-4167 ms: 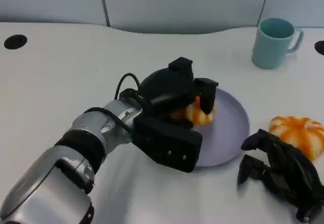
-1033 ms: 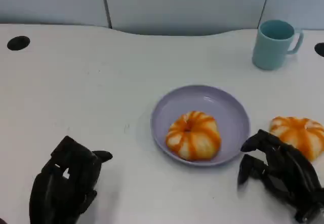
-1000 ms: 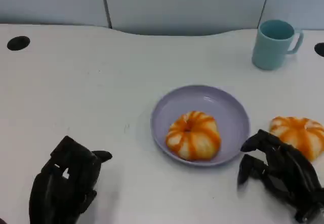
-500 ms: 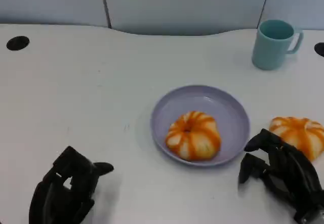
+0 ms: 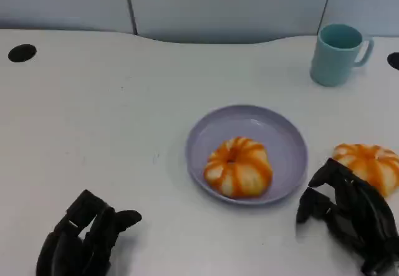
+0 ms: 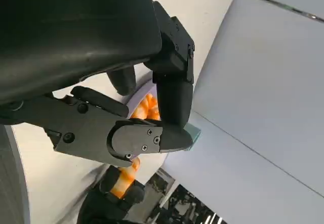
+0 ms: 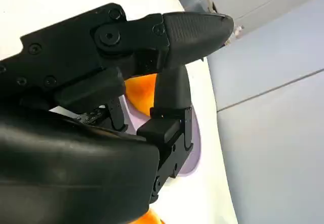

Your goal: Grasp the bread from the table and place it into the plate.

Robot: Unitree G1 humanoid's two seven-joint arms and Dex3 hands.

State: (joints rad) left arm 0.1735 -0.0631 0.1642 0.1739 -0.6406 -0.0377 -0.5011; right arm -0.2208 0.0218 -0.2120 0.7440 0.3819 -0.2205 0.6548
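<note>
Bread on plate — well apart from fingers

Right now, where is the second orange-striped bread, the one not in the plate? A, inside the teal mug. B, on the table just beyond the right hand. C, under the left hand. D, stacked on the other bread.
B: the second bread lies on the table beside the purple plate, just beyond the right hand.

The white table carries a lilac plate, a teal mug and a loose bread.
</note>
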